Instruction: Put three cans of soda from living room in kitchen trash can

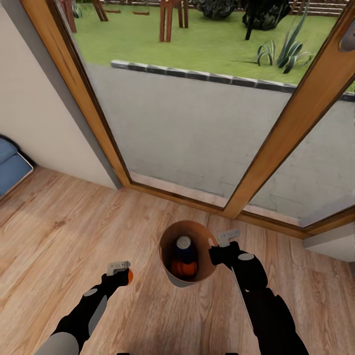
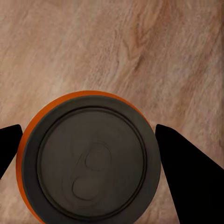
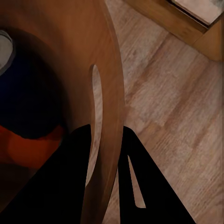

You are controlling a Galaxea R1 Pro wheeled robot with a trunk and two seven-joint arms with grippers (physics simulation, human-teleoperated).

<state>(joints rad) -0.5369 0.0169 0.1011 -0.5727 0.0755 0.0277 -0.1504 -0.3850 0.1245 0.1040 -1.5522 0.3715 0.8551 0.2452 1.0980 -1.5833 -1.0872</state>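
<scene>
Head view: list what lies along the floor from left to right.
Blue sofa → left gripper holding an orange can → tash can with two cans inside → right gripper clamped on its rim.

I am in a home's living room: light wood plank floor (image 1: 74, 236), a blue sofa (image 1: 11, 165) edge by the plain wall (image 1: 34, 113), and wood-framed glass doors (image 1: 207, 128) facing a paved terrace (image 1: 197, 123) and garden lawn (image 1: 197, 44).

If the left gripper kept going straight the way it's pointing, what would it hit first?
Probably the wood floor. The left gripper is shut on an orange can, and its wrist camera looks past the can's top at bare planks. How far off the floor lies is unclear.
</scene>
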